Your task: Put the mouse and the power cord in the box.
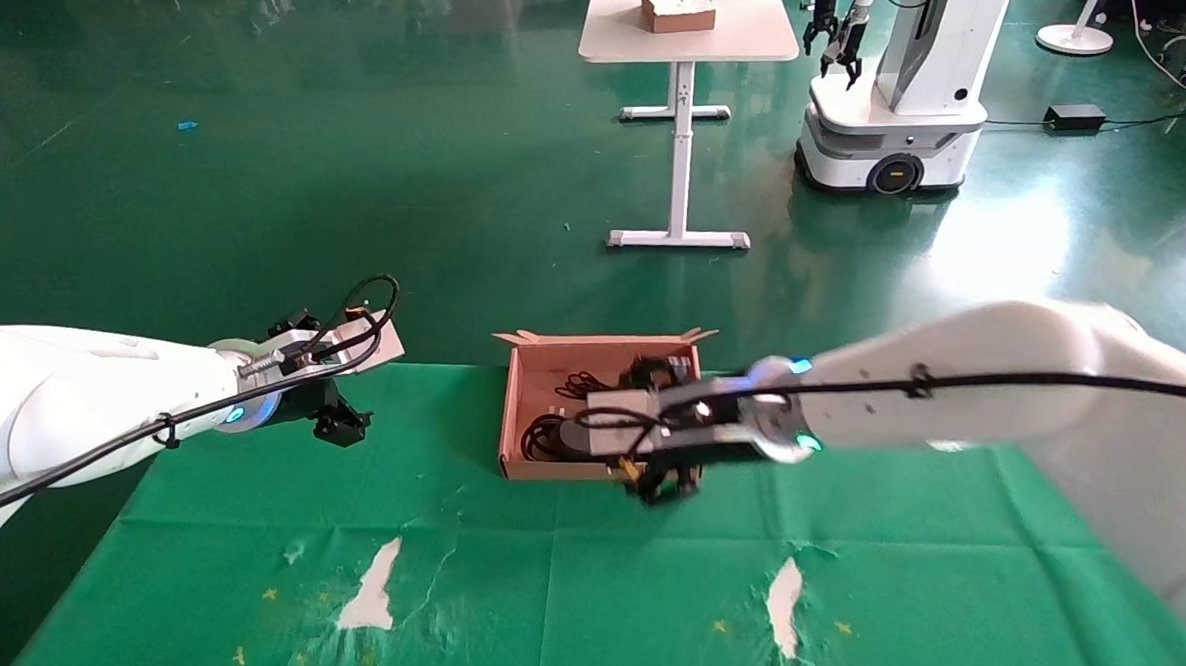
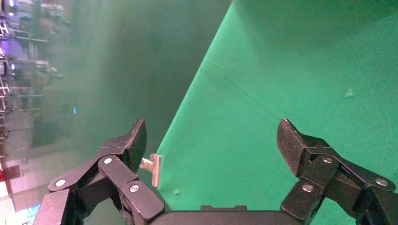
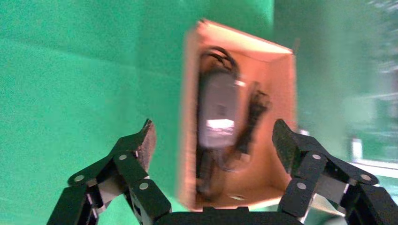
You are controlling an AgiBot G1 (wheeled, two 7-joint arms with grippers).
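Note:
The box (image 1: 513, 397), a shallow brown cardboard tray, sits on the green cloth at mid-table. Black cable loops (image 1: 546, 438) lie inside it. In the right wrist view the box (image 3: 190, 117) holds the mouse (image 3: 218, 110), a blurred dark oval with a pale patch, and beside it the black power cord (image 3: 256, 108). My right gripper (image 1: 665, 488) (image 3: 213, 136) hangs open and empty over the box's near right corner, and its wrist hides part of the inside. Off to the left, my left gripper (image 1: 342, 422) (image 2: 211, 140) is open and empty above the cloth's far edge.
Two torn white patches (image 1: 372, 586) (image 1: 785, 593) mark the near cloth. A small metal clip (image 2: 152, 168) sits at the cloth's edge below my left gripper. Far off on the green floor stand a white table (image 1: 685, 39) carrying a small brown box (image 1: 679, 7) and another robot (image 1: 893, 90).

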